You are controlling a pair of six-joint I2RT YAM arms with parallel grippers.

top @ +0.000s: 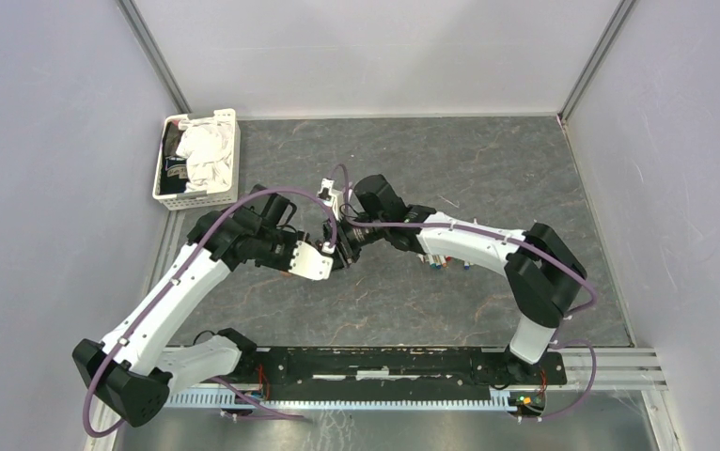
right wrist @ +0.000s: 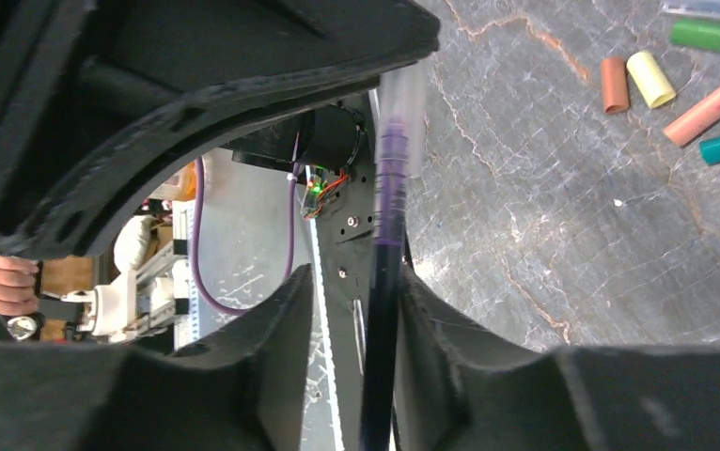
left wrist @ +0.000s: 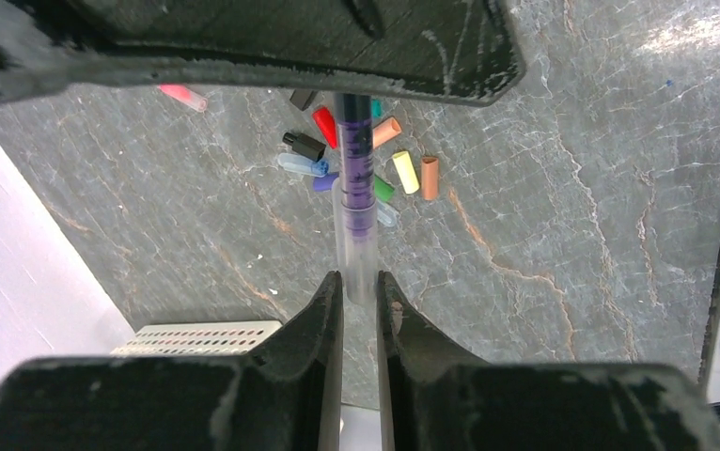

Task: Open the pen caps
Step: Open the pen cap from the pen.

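Observation:
A purple pen (left wrist: 358, 160) hangs in the air between my two grippers. My left gripper (left wrist: 360, 279) is shut on its translucent pen cap (left wrist: 358, 246). In the right wrist view the dark purple barrel (right wrist: 386, 235) runs between the jaws of my right gripper (right wrist: 354, 274). They stand open: the barrel lies against one finger (right wrist: 431, 310), with a clear gap to the other. Both grippers meet over the middle of the table (top: 342, 249). Several loose pen caps lie on the table below, among them red (left wrist: 324, 126), yellow (left wrist: 404, 172) and green (right wrist: 710, 36).
A white basket (top: 197, 158) full of cloth stands at the table's far left corner. More small coloured pieces (top: 441, 266) lie under my right forearm. Grey walls close the table on three sides. A metal rail (top: 413, 366) runs along the near edge.

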